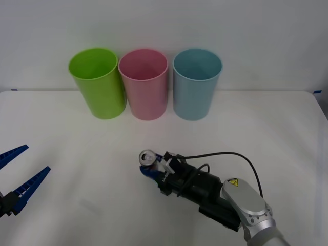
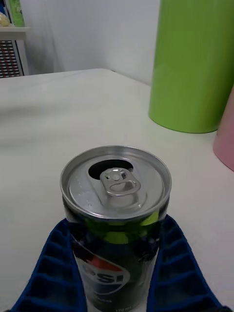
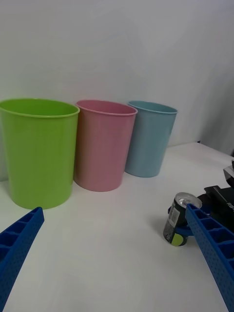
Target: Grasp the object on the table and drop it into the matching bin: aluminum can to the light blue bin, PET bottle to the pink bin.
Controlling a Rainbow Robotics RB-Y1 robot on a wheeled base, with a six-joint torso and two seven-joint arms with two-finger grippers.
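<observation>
we note the small silver aluminum can [image 1: 149,158] with its dark grey-and-red label standing upright on the wide white tabletop [image 1: 92,148], near the middle and well short of the bins. the right gripper [image 1: 150,166] has its blue ribbed fingers [image 2: 51,273] closed against both sides of the can; in the right wrist view the pull-tab top [image 2: 117,181] sits just above the two pads. from the left wrist view we see the can [image 3: 180,220] resting on the table with the right arm's blue finger across the front of its lower part.

at the far edge three tall tapered plastic bins stand in a row: lime green bin [image 1: 97,82], pink bin [image 1: 144,83], light blue bin [image 1: 196,83]. green and pink look touching.

the left gripper [image 1: 16,177] hovers at the table's left edge, fingers spread wide and holding nothing.
</observation>
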